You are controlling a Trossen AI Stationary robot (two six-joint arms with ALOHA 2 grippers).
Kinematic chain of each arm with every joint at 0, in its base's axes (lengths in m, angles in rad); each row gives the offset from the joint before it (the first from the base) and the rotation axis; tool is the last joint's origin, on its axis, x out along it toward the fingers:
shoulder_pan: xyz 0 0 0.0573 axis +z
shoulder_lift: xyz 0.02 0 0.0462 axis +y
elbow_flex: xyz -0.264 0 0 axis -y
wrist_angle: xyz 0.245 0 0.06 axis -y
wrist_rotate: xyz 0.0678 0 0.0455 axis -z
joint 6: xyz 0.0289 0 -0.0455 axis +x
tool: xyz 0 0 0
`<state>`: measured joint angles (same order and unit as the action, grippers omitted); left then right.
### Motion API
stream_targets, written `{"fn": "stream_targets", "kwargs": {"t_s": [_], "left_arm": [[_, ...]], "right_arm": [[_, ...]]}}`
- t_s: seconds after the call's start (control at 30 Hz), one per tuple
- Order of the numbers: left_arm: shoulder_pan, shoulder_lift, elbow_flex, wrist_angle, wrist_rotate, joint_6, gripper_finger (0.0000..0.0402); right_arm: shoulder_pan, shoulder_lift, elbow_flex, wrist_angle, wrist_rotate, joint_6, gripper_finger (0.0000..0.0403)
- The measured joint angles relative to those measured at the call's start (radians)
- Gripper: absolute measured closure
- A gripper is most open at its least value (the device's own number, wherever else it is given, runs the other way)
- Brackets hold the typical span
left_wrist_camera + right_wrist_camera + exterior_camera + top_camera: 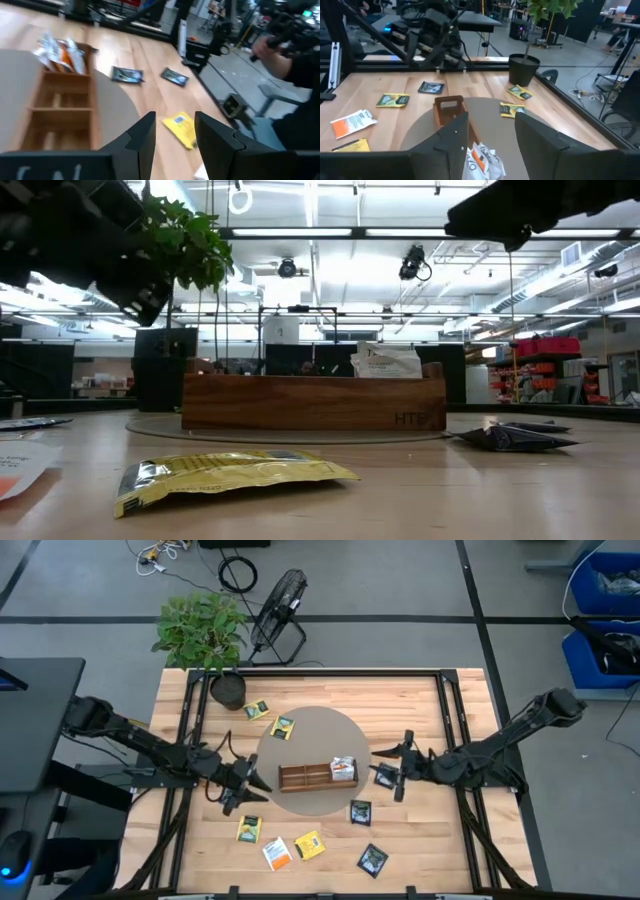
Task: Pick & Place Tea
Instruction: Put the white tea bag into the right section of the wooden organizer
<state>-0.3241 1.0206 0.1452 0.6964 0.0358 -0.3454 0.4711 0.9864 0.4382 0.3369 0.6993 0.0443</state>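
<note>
The left gripper [250, 788] at nine o'clock and right gripper [397, 768] at three o'clock have fingers apart, holding nothing. The tray [300, 777] holds tea bags [344, 769].

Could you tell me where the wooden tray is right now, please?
In the high view the wooden tray lies on the round mat at table centre, between both claws.

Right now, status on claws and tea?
Left claw and right claw open, empty, flanking long brown wooden tray. White-and-orange sachets in its end compartment. Nothing blocking.

Wooden tray [305, 777]; glossy, perhaps foil, tea sachets [225, 475].
</note>
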Motion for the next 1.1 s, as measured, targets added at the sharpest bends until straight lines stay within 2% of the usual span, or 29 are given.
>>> {"fn": "stream_targets", "kwargs": {"t_s": [0.17,0.3,0.43,0.53,0.77,1.1], "left_arm": [[-0.072,0.000,0.000,-0.052,-0.083,-0.075,0.0262],[-0.126,0.001,0.032,-0.100,-0.087,-0.167,0.0262],[-0.177,0.022,0.097,-0.264,-0.115,-0.239,0.0262],[-0.191,0.058,0.123,-0.284,-0.127,-0.311,0.0262],[-0.252,0.210,0.190,-0.287,-0.116,-0.472,0.0262],[-0.299,0.473,0.342,-0.335,-0.118,-0.598,0.0262]], "right_arm": [[-0.003,-0.043,-0.038,-0.001,0.012,0.018,0.0234],[-0.003,-0.045,-0.043,-0.017,0.025,0.027,0.0234],[-0.003,-0.045,-0.043,-0.026,0.025,0.026,0.0234],[-0.003,-0.045,-0.043,-0.028,0.026,0.026,0.0234],[-0.002,-0.045,-0.043,-0.063,0.022,0.030,0.0234],[-0.002,-0.045,-0.043,-0.105,0.002,0.025,0.0234]]}}
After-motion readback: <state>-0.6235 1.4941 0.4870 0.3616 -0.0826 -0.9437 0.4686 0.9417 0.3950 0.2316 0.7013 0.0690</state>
